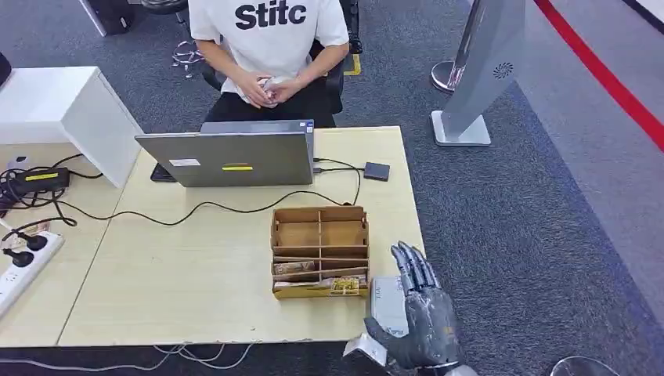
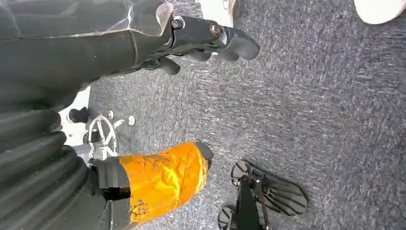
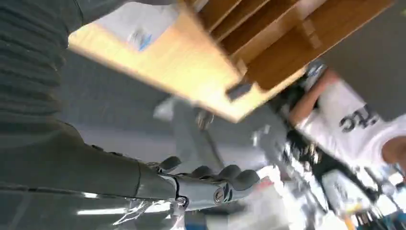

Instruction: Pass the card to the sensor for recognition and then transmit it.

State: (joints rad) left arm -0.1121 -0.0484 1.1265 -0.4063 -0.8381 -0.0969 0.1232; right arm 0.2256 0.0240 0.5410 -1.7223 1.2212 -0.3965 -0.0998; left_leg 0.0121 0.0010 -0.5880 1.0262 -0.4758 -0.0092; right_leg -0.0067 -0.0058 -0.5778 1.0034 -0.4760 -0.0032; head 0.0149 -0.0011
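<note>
Grey carpet surrounded a pale wooden surface (image 1: 196, 274) where a person (image 1: 270, 47) sat behind a laptop (image 1: 231, 157). Taking the wooden organiser (image 1: 319, 251) as landmark in the head view, cards (image 1: 313, 286) lay flat in its near compartments, long axis across the box. A small black sensor (image 1: 377, 171) sat beyond it, beside the laptop. A white card (image 1: 389, 301) lay just beside the organiser's near right corner, and the right hand (image 1: 419, 313) stood over it, fingers spread upward, holding nothing, clearly the nearer hand.

Seen from the left wrist, the left hand (image 2: 206, 40) hung over carpet, fingers loosely curled, empty.

Seen from the right wrist, blurred, the right hand's fingers (image 3: 215, 179) were apart, the organiser (image 3: 268, 43) beyond them.
</note>
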